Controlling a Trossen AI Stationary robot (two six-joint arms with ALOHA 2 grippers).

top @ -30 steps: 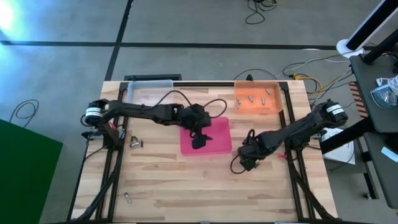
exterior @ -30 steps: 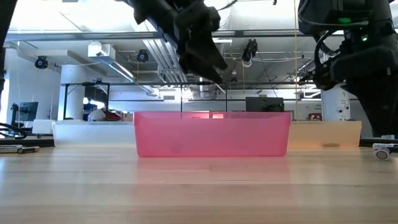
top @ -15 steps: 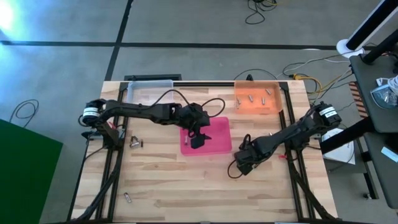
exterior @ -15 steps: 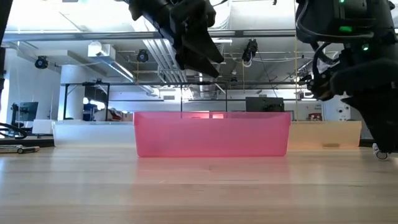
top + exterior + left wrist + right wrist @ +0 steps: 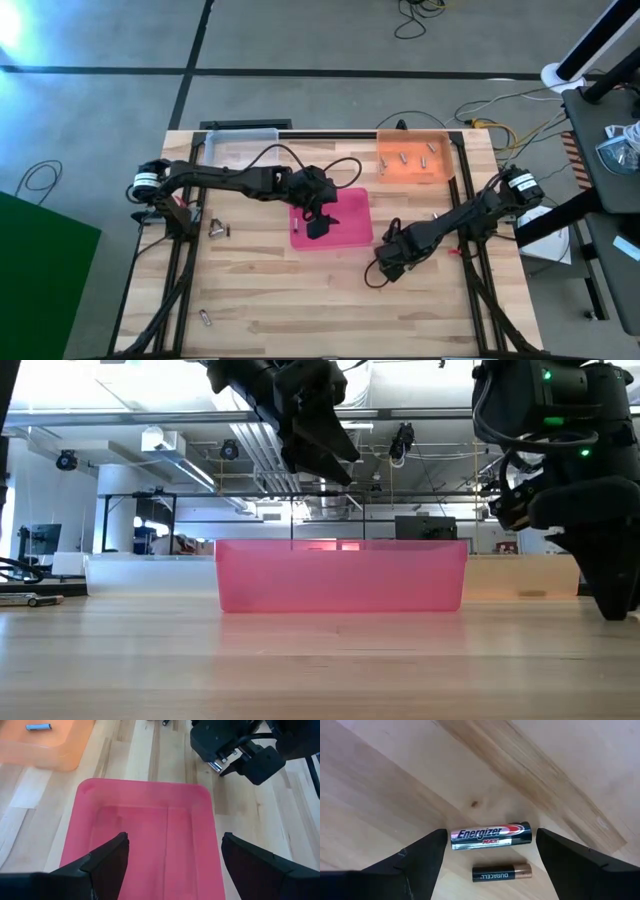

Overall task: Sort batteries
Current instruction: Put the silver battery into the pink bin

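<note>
Partly sorted, judging by the layout: about 5 batteries (image 5: 410, 156) already in the orange tray (image 5: 385, 170), one in the pink tray (image 5: 355, 238). Still loose on the counter (image 5: 280, 290): 2 batteries (image 5: 491, 834) between the wide-open, empty fingers of the right claw (image 5: 490, 851), plus strays (image 5: 217, 229) near the left edge. Left claw (image 5: 172, 852) hovering open and empty over the pink tray. Clear tray (image 5: 240, 135) at back; nothing blocking.

Open wood up front, trays crowding the back

We see bare table (image 5: 300, 290) along the near edge — free passage; the pink tray (image 5: 345, 228) blocks the centre under the left gripper (image 5: 322, 225), the orange tray (image 5: 412, 160) the far right, and two batteries (image 5: 491, 835) lie between the right gripper (image 5: 490, 851) fingers.
</note>
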